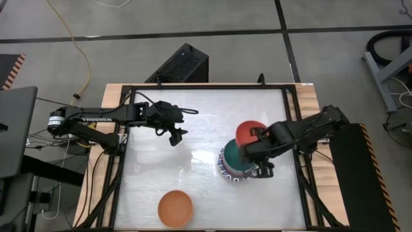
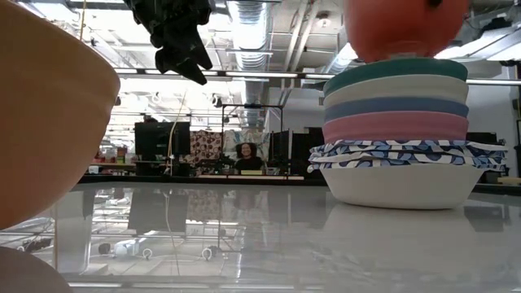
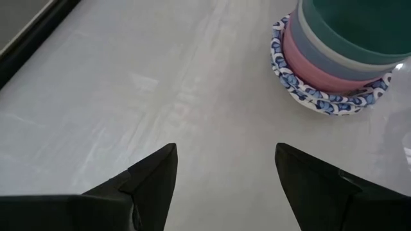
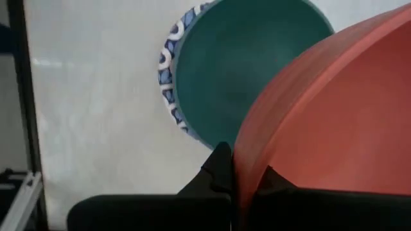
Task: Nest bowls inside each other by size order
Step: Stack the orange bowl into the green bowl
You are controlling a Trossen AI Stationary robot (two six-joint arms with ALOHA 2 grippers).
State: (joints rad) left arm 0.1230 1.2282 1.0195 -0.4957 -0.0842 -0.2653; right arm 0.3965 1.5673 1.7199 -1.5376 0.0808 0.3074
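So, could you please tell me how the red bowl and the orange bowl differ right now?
The red bowl is clamped by its rim in the right tool, held tilted above the stack; the orange bowl sits upright on the table, untouched. The red bowl is over the teal bowl; the orange bowl stands alone near the table's front edge. Both are plain and round.

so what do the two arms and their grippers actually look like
Both arms are dark, near-black jointed links. The left arm carries white lettering along its forearm and a silver motor cap at its base. The left gripper has two flat, black, pointed fingers; the right gripper looks the same.
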